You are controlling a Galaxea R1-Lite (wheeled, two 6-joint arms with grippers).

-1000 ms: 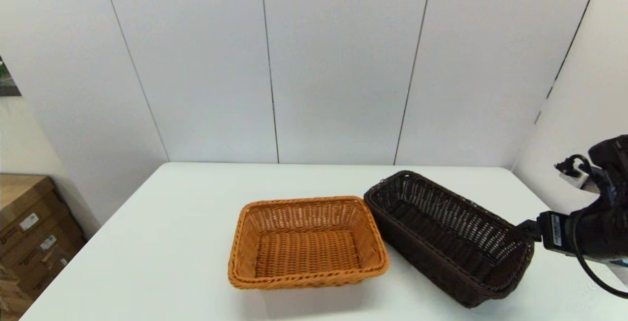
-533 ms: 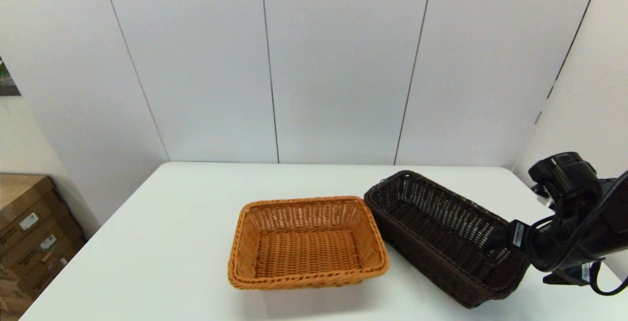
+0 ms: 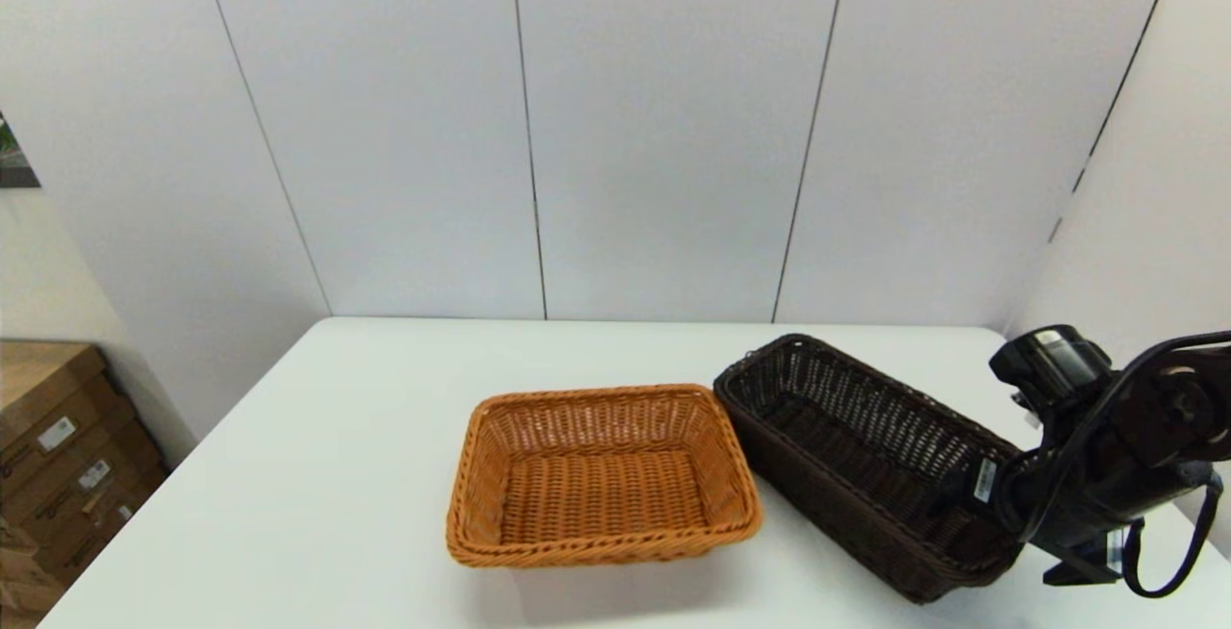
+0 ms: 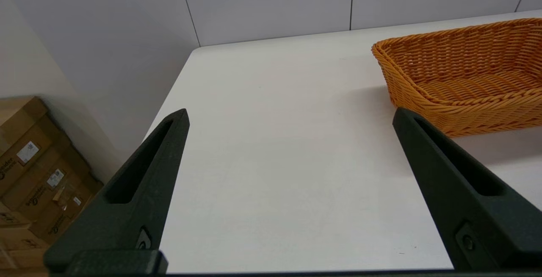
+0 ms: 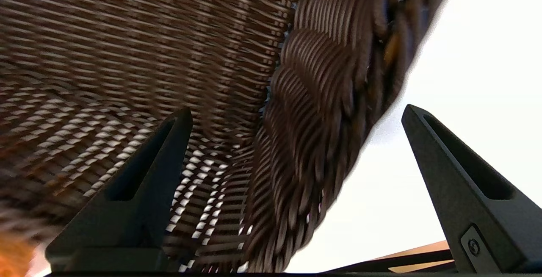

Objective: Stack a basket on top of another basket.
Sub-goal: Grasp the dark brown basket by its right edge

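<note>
The dark brown basket point(image 3: 866, 437) lies slantwise on the right of the white table point(image 3: 327, 475), close beside the orange-tan basket point(image 3: 601, 475) at the middle. My right gripper point(image 3: 971, 504) is open at the dark basket's near right end. In the right wrist view the gripper point(image 5: 296, 114) straddles the end wall's braided rim point(image 5: 322, 141), one finger over the weave inside point(image 5: 127, 35), the other over the table outside. My left gripper point(image 4: 290, 112) is open and parked over bare table left of the orange-tan basket point(image 4: 461, 73); the head view does not show it.
Cardboard boxes point(image 3: 58, 456) stand on the floor beyond the table's left edge. A panelled wall runs close behind the table and along its right side. The table's right edge lies just past my right arm.
My right arm has swung in from the right and come down, bringing its open gripper over the dark basket's near end. Both baskets stay where they were.
</note>
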